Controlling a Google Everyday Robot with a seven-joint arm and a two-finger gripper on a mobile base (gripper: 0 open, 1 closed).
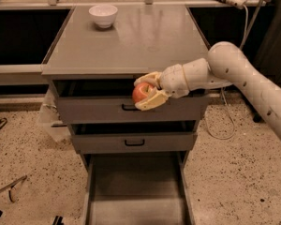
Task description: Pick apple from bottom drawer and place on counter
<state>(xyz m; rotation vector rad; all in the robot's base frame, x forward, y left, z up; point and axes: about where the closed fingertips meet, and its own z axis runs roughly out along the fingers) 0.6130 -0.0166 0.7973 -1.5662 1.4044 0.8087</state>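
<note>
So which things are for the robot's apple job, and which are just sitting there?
For the job:
- apple, held by the gripper in front of the top drawer
- bottom drawer, open
- counter

Just there:
- white bowl on the counter
- top drawer
- middle drawer
</note>
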